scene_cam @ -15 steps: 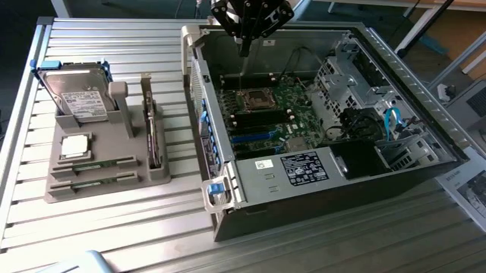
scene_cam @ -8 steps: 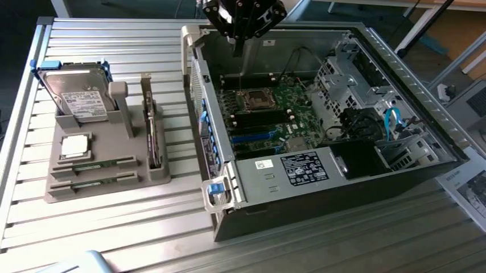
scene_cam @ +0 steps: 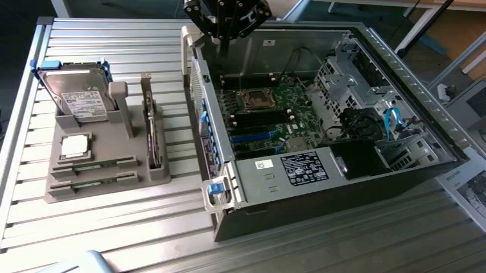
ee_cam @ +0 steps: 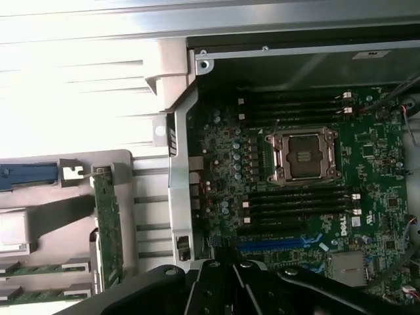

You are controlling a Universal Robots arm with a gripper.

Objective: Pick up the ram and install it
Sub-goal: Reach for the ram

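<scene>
Hovering over far corner of open PC case [scene_cam: 342, 196], end effector [scene_cam: 225, 40] has fingers together, nothing in them. Mobo [scene_cam: 292, 111] lies below it. Two ram sticks [scene_cam: 95, 166] sit in slots of gray holder [scene_cam: 106, 193] on desk [scene_cam: 152, 239], well apart from end effector. We judge ram light, stiff, thin, fragile. Best hold: across flat faces mid-length, off the contact edge.

Gripper [scene_cam: 225, 41] hangs over the open computer case [scene_cam: 326, 203]; ram [scene_cam: 97, 166] lies in the grey holder [scene_cam: 114, 190]
</scene>
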